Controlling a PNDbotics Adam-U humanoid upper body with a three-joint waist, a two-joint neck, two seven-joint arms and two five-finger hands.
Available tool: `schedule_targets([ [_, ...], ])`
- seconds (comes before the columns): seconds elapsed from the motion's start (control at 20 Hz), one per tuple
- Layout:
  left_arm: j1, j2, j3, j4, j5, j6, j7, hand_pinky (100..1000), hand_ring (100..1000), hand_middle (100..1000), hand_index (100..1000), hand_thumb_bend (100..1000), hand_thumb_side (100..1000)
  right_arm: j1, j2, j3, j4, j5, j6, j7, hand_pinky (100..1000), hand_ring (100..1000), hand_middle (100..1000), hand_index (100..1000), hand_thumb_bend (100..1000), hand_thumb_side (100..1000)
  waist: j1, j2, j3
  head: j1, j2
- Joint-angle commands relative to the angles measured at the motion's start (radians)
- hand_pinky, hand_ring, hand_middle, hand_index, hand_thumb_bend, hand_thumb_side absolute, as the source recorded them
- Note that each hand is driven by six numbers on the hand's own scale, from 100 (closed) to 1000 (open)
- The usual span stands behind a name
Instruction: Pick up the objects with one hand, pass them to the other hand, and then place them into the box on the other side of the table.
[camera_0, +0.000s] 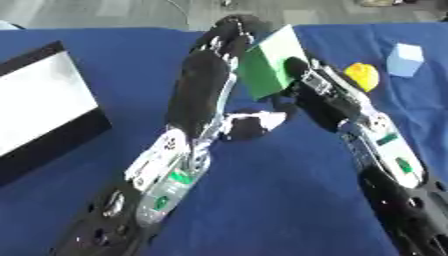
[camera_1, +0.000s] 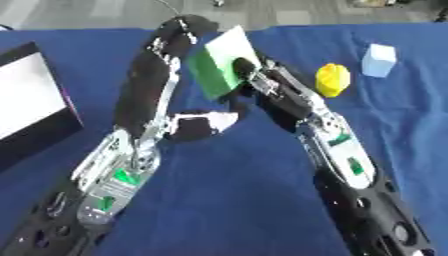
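1. Left eye view: both hands meet at a green block (camera_0: 273, 60) raised above the blue table (camera_0: 280, 200), near its far middle. The right hand (camera_0: 308, 80) has its fingers curled against the block's right face, grasping it. The left hand (camera_0: 229, 40) lies along the block's left side with fingers bent around its upper left edge, so the block sits gripped between the two. A white-floored box with black walls (camera_0: 39, 107) stands at the left edge of the table, well apart from the hands. A yellow object (camera_0: 363, 75) lies on the cloth just right of the right hand, and a pale blue cube (camera_0: 404, 59) lies a little further right and back.

2. Right eye view: the block, tilted with its pale top face toward the camera, shows a dark fingertip (camera_1: 242, 65) of the right hand pressed on its right face. The left hand's thumb (camera_1: 197, 125) sticks out to the right, below the block and apart from it.
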Motion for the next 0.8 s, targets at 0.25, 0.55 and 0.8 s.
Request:
schedule_targets([
  [0.25, -0.021, -0.011, 0.000, 0.010, 0.002, 0.007, 0.020, 748, 817, 700, 785, 625, 174, -0.026, -0.007, 0.009, -0.031, 0.000, -0.002, 0.014, 581, 376, 250, 637, 100, 530, -0.015, 0.000, -0.003, 0.002, -0.003],
  [0.55, -0.024, -0.015, 0.002, 0.020, 0.008, 0.011, 0.036, 725, 783, 645, 746, 481, 100, -0.026, -0.011, 0.010, -0.037, 0.004, -0.005, 0.009, 575, 373, 247, 633, 100, 530, -0.015, 0.000, -0.004, 0.001, -0.003],
  [0.8, -0.026, -0.018, 0.003, 0.026, 0.014, 0.013, 0.050, 689, 730, 578, 689, 255, 100, -0.023, -0.015, 0.011, -0.043, -0.001, -0.005, 0.007, 573, 372, 246, 630, 100, 531, -0.016, 0.001, -0.005, 0.001, -0.003],
])
